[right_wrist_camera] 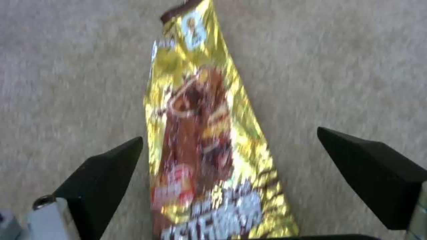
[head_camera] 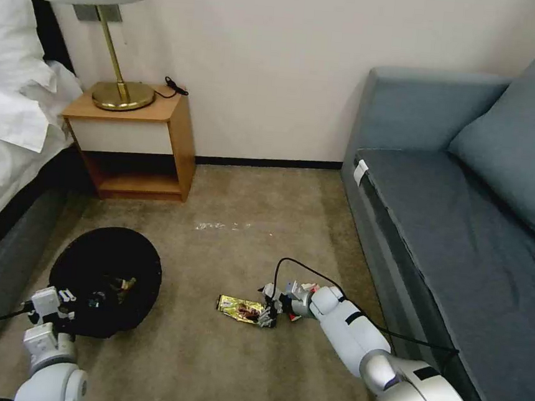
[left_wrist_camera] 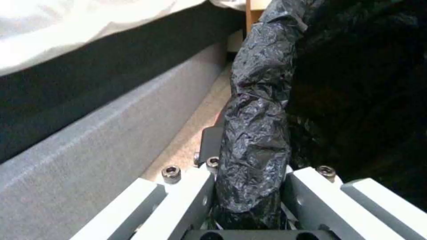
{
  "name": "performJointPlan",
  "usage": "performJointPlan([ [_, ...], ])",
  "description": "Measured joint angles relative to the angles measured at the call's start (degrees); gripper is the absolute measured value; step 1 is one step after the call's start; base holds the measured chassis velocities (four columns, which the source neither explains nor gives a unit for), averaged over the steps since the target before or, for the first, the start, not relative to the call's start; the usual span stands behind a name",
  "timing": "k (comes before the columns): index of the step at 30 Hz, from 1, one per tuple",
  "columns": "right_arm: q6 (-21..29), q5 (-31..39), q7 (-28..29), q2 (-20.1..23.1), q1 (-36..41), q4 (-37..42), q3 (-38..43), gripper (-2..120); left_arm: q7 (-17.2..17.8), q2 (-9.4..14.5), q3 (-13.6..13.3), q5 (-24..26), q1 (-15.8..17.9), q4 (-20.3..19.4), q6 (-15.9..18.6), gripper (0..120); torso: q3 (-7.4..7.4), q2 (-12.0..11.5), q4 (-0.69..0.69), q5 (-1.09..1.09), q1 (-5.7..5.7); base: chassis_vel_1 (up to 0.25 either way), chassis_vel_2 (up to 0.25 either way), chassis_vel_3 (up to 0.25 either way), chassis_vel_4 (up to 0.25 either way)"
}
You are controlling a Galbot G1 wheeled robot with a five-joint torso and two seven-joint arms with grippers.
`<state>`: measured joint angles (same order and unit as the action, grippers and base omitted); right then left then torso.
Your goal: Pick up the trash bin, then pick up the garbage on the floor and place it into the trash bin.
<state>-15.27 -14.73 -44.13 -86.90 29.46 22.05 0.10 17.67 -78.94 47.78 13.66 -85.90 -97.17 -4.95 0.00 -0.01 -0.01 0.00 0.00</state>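
- While my left gripper point(left_wrist_camera: 249, 200) has its jaws clamped on the bag-lined rim of the trash bin point(head_camera: 105, 280);
- my right gripper point(right_wrist_camera: 231, 173) spreads its jaws wide, the gold wrapper point(right_wrist_camera: 204, 133) between them on the carpet point(head_camera: 216, 358).

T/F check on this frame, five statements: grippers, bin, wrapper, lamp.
1. The left gripper is shut on the trash bin at its bag-lined rim. True.
2. The right gripper has lifted the gold wrapper off the floor. False: the wrapper lies flat on the carpet between the open fingers.
3. The bin stands on the robot's left, beside the bed. True.
4. The gold wrapper is already inside the bin. False: it lies on the carpet, apart from the bin, toward the sofa.
5. The lamp stands on the sofa. False: it stands on the wooden nightstand.
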Motion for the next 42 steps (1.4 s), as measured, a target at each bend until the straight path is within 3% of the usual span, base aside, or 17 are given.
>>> performJointPlan([
  [5, 0.01, -0.57, -0.14, 0.58, 0.88, 0.09, 0.00, 99, -0.04, -0.26, -0.17, -0.24, -0.34, 0.08, -0.40, 3, 0.00, 0.00, 0.00, 0.00, 0.00, 0.000, 0.000, 0.000, 0.000],
  [9, 0.01, -0.96, -0.22, 0.74, 1.51, 0.09, 0.22, 88, -0.14, -0.27, -0.17, -0.27, -0.75, 0.08, -0.68, 3, 0.00, 0.00, 0.00, 0.00, 0.00, 0.000, 0.000, 0.000, 0.000],
  [17, 0.01, -1.30, -1.45, 0.45, 2.17, 0.51, 0.59, 55, -0.29, -0.17, -0.03, -0.14, -1.28, 0.72, -1.69, 3, -0.01, 0.01, -0.01, 0.00, 0.00, 0.000, 0.000, 0.000, 0.000],
  [24, -0.11, -0.99, -1.65, 0.24, 2.66, 1.04, 0.99, 34, -0.32, 0.33, 0.36, 0.70, -1.73, 1.28, -2.40, 3, 0.00, 0.00, 0.01, 0.00, 0.00, 0.000, 0.000, 0.000, 0.000],
  [31, -1.27, 3.01, -3.19, 2.05, 4.21, 4.98, 1.74, 4, -0.37, 0.37, 0.55, 0.99, -2.58, 1.92, -3.29, 3, 0.00, 0.00, 0.01, 0.01, 0.00, 0.000, 0.000, 0.000, 0.000],
  [42, -2.92, 10.64, -3.93, 8.39, 6.83, 13.83, 2.94, 0, -0.40, -0.78, 0.11, 0.52, -3.46, 0.48, -3.21, 3, 0.00, 0.00, 0.00, 0.02, 0.00, 0.000, 0.000, 0.000, 0.000],
])
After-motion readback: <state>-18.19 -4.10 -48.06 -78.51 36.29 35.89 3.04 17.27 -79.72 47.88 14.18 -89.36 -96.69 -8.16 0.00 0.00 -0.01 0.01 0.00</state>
